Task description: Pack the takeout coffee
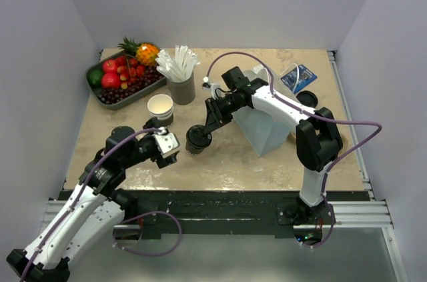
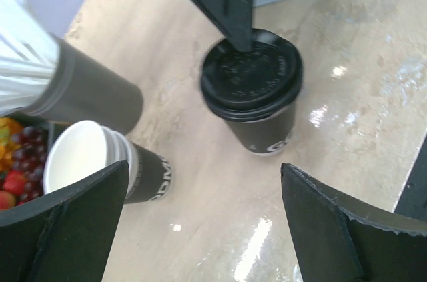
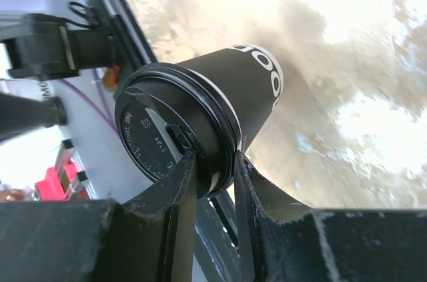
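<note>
Top view: the takeout coffee point(image 1: 197, 139) sits near the centre of the table point(image 1: 227, 162), black lid on.

1. Right gripper point(image 1: 205, 127): reaches in from 1 o'clock of the cup. In the right wrist view the right gripper point(image 3: 208, 162) is narrow, its 2 fingers point(image 3: 180, 195) pinching the lid rim, 1 on the lid top and 1 outside the rim. It holds the takeout coffee point(image 3: 227, 105).
2. Left gripper point(image 1: 167, 147): at 9 o'clock of the cup, just beside it. In the left wrist view the left gripper point(image 2: 205, 182) stands wide, holding nothing, apart from the takeout coffee point(image 2: 257, 95).
3. Surroundings: a lidless cup stack point(image 1: 161, 107) at 10 o'clock, a grey cup of white sticks point(image 1: 181, 85) at 11 o'clock, a fruit tray point(image 1: 92, 81) farther out at 10 o'clock, a pale bag point(image 1: 263, 125) at 3 o'clock.

Whether the cup base rests on the table cannot be told.
</note>
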You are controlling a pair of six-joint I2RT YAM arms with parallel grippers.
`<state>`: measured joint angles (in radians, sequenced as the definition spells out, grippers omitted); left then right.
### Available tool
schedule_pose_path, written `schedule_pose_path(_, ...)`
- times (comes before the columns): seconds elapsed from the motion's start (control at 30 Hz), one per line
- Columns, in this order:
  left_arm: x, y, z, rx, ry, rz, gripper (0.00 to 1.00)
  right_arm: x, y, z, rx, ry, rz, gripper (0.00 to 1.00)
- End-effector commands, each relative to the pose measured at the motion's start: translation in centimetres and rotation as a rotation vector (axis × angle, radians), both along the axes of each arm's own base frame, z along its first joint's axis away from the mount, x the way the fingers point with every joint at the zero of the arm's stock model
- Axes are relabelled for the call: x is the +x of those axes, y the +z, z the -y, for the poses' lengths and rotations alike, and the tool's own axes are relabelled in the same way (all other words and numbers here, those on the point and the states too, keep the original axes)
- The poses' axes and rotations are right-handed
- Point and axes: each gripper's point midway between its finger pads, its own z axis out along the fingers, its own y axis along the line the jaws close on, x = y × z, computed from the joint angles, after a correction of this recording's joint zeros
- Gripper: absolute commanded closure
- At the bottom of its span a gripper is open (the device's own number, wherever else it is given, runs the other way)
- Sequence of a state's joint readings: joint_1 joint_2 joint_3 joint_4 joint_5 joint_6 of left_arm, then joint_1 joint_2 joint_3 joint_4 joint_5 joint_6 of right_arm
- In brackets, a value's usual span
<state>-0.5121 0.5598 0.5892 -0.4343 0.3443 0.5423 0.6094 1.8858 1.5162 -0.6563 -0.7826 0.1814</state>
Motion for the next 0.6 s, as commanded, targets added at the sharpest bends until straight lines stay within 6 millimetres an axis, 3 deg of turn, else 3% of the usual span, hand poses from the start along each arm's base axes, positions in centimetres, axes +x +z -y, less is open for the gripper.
schedule_pose_path(0.0, 1.0, 2.9, -1.3, -0.036, 0.145, -0.025, 0.00, 0.6, -0.6, 1.7, -0.103, -0.026, 0.071, 0.85)
schedule_pose_path(0.33, 3.1, 4.6, -2.1, -0.154, 0.269, -0.083, 0.00, 1.6, -2.6, 2.2, -0.191, -0.047, 0.050, 0.78)
schedule_pose_path(0.4, 3.3, 4.7, -2.0, -0.149, 0.266, -0.082, 0.00, 1.7, -2.8, 2.2, -0.197, -0.050, 0.045, 0.71)
schedule_pose_path(0.43, 3.3, 4.7, -2.0, -0.147, 0.264, -0.084, 0.00, 1.7, -2.8, 2.1, -0.197, -0.051, 0.047, 0.65)
schedule_pose_path(0.47, 3.3, 4.6, -2.0, -0.142, 0.264, -0.089, 0.00, 1.7, -2.7, 2.0, -0.193, -0.052, 0.046, 0.49)
schedule_pose_path(0.53, 3.4, 4.6, -2.0, -0.141, 0.262, -0.087, 0.00, 2.1, -1.8, 1.7, -0.168, -0.048, 0.070, 0.34)
schedule_pose_path(0.57, 3.4, 4.5, -2.0, -0.139, 0.263, -0.087, 0.00, 2.2, -1.0, 1.6, -0.151, -0.041, 0.089, 0.18)
